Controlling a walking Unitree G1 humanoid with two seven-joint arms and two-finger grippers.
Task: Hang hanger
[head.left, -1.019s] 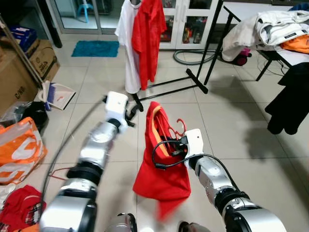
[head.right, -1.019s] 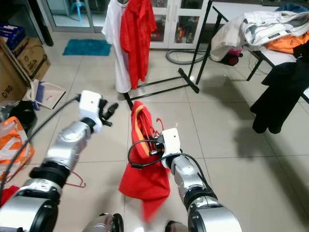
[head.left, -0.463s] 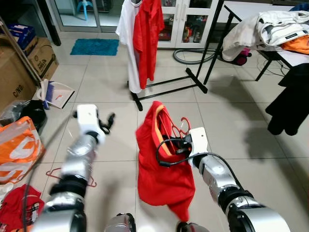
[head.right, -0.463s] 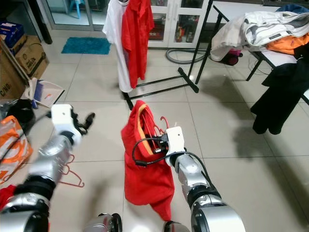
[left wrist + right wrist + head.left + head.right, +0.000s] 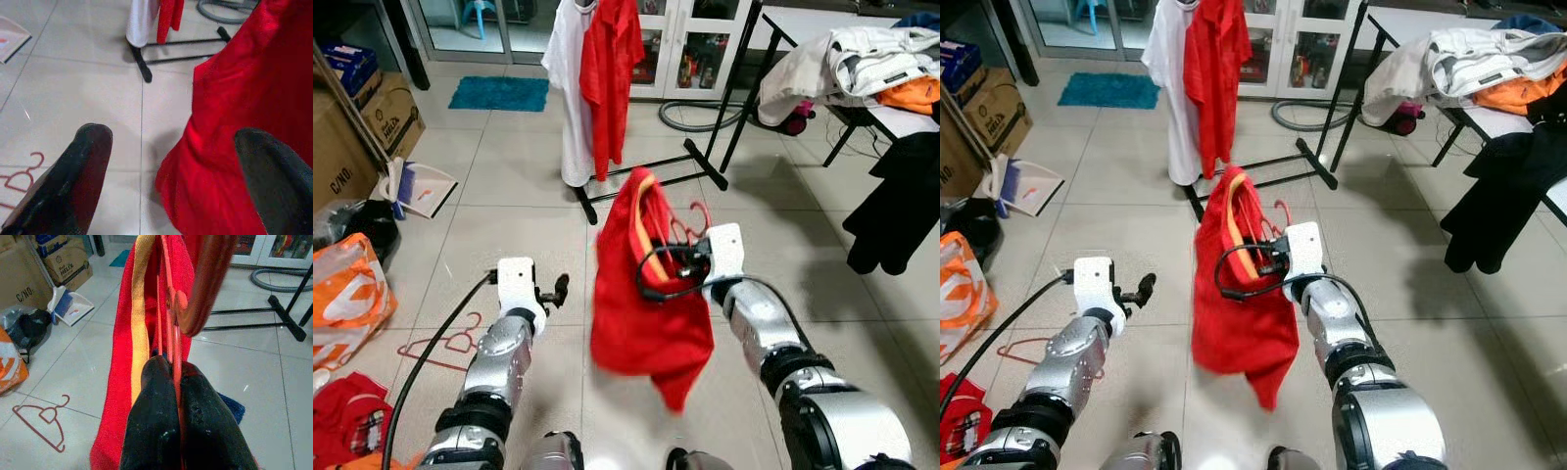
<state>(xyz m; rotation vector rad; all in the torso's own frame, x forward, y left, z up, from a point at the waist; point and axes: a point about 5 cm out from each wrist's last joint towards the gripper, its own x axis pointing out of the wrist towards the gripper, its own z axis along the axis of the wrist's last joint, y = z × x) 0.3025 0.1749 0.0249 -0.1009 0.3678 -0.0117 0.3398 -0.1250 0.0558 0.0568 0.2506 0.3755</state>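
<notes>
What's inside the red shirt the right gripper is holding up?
A red hanger sits inside the red shirt, pinched by the right gripper; its hook pokes out. The shirt covers the hanger's lower part.

My head views are bright and evenly lit, indoor light coming from overhead. The pale glossy floor tiles (image 5: 509, 176) carry soft sheen and mild shadows under the black metal clothes rack (image 5: 705, 166). The hanging red cloth garment (image 5: 641, 313) is smeared by motion at its lower edge. In my wrist views, my near black fingers (image 5: 73, 186) look soft and unfocused.
</notes>
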